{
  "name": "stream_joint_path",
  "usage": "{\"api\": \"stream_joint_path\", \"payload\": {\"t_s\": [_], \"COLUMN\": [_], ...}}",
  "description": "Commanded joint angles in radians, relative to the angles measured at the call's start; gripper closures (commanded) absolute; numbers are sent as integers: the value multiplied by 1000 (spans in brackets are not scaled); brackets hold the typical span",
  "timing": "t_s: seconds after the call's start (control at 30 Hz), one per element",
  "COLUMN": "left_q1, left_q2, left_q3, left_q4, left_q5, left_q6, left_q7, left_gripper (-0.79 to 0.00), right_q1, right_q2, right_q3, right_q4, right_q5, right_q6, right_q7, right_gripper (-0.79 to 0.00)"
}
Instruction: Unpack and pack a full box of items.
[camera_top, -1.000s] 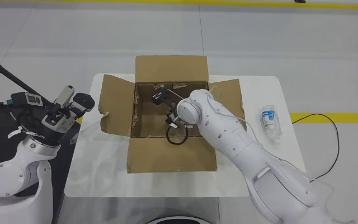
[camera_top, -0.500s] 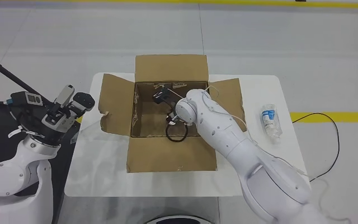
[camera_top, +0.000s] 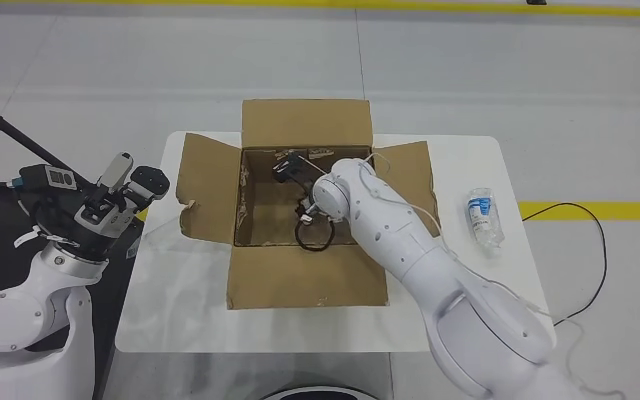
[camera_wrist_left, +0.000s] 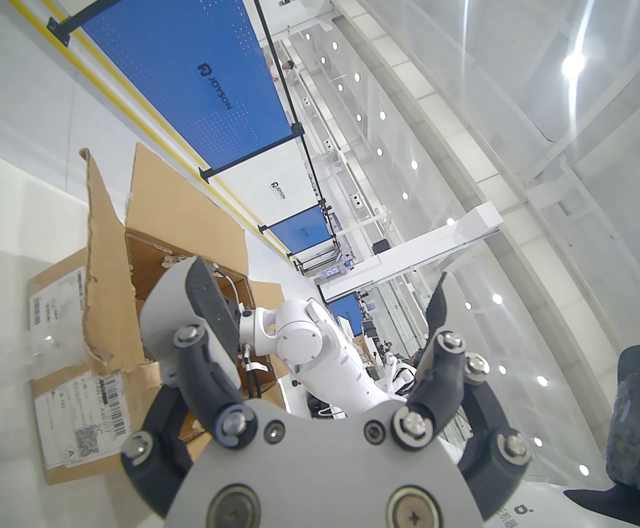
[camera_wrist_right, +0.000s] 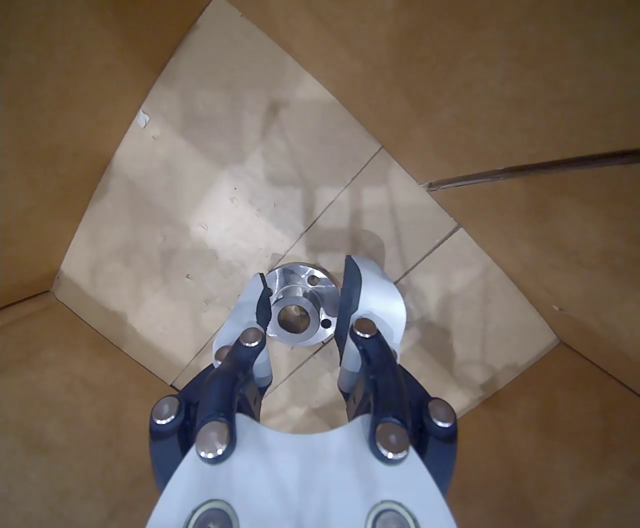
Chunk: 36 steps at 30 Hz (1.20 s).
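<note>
The right gripper (camera_wrist_right: 305, 286) is seen inside the box (camera_top: 305, 285), its jaws partly open around the hub of a metal flange (camera_wrist_right: 296, 314), which lies on the box floor. The left gripper (camera_wrist_left: 320, 281) is held wide open and empty beside the table (camera_top: 470, 300).

Two white labels (camera_wrist_left: 95, 415) with barcodes and rows of small print sit on the cardboard of the box's (camera_wrist_left: 165, 235) left side. The print is too small to read for certain. The bottle (camera_top: 483, 218), lying on the desk (camera_top: 455, 310) to the right of the box, carries a label with blue print that is too small to make out. In the room far behind, a blue panel (camera_wrist_left: 200, 75) bears a dark logo and one word, and a white panel (camera_wrist_left: 275, 192) beside it bears the same mark in dark print.
</note>
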Motion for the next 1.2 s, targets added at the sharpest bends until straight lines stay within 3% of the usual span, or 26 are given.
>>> {"api": "stream_joint_path", "payload": {"t_s": [0.0, 0.67, 0.87, 1.17], "left_q1": [0, 0, 0, 0], "left_q2": [0, 0, 0, 0], "left_q3": [0, 0, 0, 0], "left_q4": [0, 0, 0, 0], "left_q5": [0, 0, 0, 0], "left_q6": [0, 0, 0, 0], "left_q7": [0, 0, 0, 0], "left_gripper": [-785, -785, -785, -785], "right_q1": [-2, -10, -7, 8], "right_q2": [-2, -13, -15, 5], "right_q3": [1, 20, 31, 98], "right_q4": [3, 29, 33, 6], "right_q5": [-3, -41, -46, 1], "right_q6": [-4, -33, -35, -89], "right_q7": [7, 35, 26, 0], "right_gripper": [-348, -256, 0, 0]}}
